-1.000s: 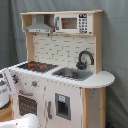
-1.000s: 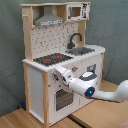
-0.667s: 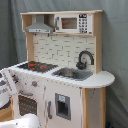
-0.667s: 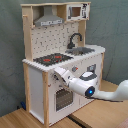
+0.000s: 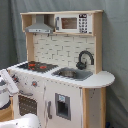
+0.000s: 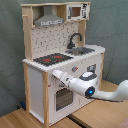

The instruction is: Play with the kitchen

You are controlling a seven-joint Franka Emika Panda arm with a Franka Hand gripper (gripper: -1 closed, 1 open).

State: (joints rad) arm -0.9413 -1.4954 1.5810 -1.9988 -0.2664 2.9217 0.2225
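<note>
the kitchen [image 6: 55,60] stands upright on a light wooden tabletop [image 6: 20,120] before a grey curtain [image 5: 114,55], filling most of both exterior views. it is a white and pale-wood toy unit. in the first exterior view the black stovetop [image 5: 35,65] with red rings sits at about 9 o'clock from the grey sink [image 5: 73,74], and the black faucet [image 5: 85,59] curves up just behind the sink at about 1 o'clock from it. above them a tiled back panel [image 5: 60,50] rises to a top shelf, where the grey range hood [image 5: 39,26] hangs at 9 o'clock from the microwave [image 5: 74,23]. below the worktop, the front carries the oven door [image 5: 27,104] with its dark grille, and a cupboard door [image 5: 62,106] at 3 o'clock from it.

in the second exterior view the white arm [image 6: 107,94] reaches in from the 4 o'clock corner, across the kitchen's front face. its wrist bears a glowing blue ring [image 6: 90,92], and the claw [image 6: 56,75] points toward 10 o'clock, ending at the front panel just under the stovetop [image 6: 52,58], above the oven door [image 6: 62,97]. whether the claw is clenched or released, i cannot tell, nor whether it touches the panel. in the first exterior view only a white part of the arm [image 5: 6,86] shows at the 9 o'clock edge, beside the stove end of the kitchen.
</note>
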